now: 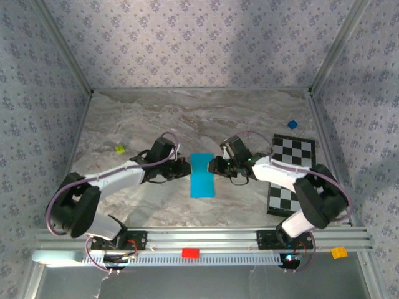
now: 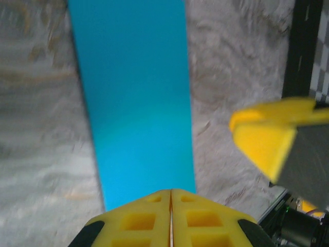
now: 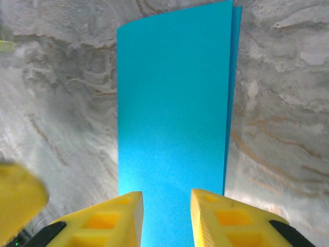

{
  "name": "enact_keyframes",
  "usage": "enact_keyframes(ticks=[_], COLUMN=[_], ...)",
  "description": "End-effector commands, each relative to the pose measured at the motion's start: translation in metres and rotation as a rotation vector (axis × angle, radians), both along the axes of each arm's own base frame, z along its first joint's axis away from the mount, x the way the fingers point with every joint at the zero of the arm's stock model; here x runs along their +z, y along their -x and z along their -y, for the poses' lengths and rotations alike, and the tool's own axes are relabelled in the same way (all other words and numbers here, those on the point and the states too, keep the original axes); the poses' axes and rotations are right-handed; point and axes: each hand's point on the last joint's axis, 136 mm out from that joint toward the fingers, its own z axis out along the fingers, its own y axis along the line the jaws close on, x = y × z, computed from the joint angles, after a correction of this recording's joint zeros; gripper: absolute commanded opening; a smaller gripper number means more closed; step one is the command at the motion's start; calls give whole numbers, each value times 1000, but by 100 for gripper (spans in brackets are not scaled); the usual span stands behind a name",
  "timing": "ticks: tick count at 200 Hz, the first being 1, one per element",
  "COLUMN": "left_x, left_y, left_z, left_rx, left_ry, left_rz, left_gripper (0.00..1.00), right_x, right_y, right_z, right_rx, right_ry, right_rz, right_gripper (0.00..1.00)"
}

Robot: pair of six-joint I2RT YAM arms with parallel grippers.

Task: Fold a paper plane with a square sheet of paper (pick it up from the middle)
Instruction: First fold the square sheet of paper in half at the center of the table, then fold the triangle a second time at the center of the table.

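The square sheet of paper [image 1: 202,175] is bright cyan-blue and lies folded into a tall narrow rectangle on the marble table between my two arms. My left gripper [image 1: 184,168] is at its left long edge. In the left wrist view that gripper [image 2: 170,191] is shut, its tips over the near edge of the paper [image 2: 133,92]. My right gripper [image 1: 215,165] is at the right long edge. In the right wrist view it [image 3: 167,198] stands open, with the paper [image 3: 172,103] showing flat in the gap, two layers visible along one side. The paper plane is not formed.
A black-and-white checkered board [image 1: 290,174] lies under the right arm. A tiny blue cube [image 1: 292,124] sits behind it and a small yellow-green piece [image 1: 120,149] at the left. A red block [image 1: 190,253] and an orange block [image 1: 338,251] rest by the front rail.
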Motion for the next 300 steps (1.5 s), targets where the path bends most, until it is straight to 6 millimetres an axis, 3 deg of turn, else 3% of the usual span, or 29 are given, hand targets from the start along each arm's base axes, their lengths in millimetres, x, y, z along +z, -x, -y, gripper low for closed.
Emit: enact_keyframes(ticks=[1,48,85,163,213,240,300], left_x=[-2,-22,-54,-102,-101,-99,-93], left_y=[-16,-51,-65,-43,-42,-43,-50], left_z=[9,30,25,3,1,3,8], left_rx=[-45,-81,-59,-18,-15,-24,-53], left_ry=[2,18,-39,-69,-69,-57,-60], left_rz=[-14,-63,-110,-208,-207,-204,-188], left_gripper=[8,7,7,5,5,5,5], right_x=[-16,-33,-39,-40,-37,-26,-23], right_y=[25,55,65,73,67,57,35], right_z=[17,18,16,1,-6,-20,-25], right_rx=[-74,-82,-98,-34,-44,-24,-38], right_ry=[13,53,46,0,-45,-122,-204], right_rz=[-100,-193,-228,-262,-249,-226,-211], right_gripper=[33,34,37,42,41,40,40])
